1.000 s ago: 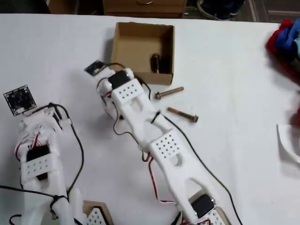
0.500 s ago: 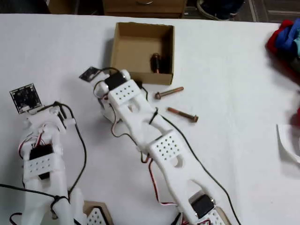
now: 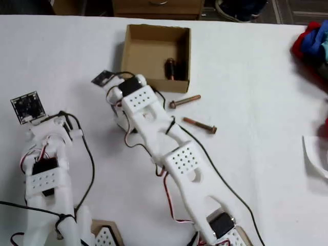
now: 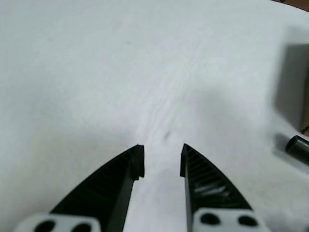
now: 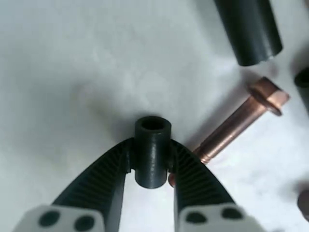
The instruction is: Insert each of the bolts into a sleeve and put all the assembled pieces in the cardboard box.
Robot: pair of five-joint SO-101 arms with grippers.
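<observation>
Grip: right gripper (image 5: 150, 166) is clamping the sleeve (image 5: 152, 140) by its sides, jaws narrowed to its width. The bore is facing up toward the wrist camera, likely so that a bolt can enter from the open end. A copper bolt (image 5: 241, 123) is lying on the white table (image 5: 72, 72) just beside it, tip by one finger. A second sleeve (image 5: 248, 29) is lying loose nearby.

Left gripper (image 4: 161, 162) is hanging over bare table, jaws partly apart and gripping nothing, so it is free to take a bolt.

From above, the cardboard box (image 3: 134, 56) is holding one assembled piece (image 3: 170, 69) against its wall. The first loose bolt (image 3: 185, 101) and second loose bolt (image 3: 200, 125) are lying outside, near the box. Judging by this, most pairing is yet undone
</observation>
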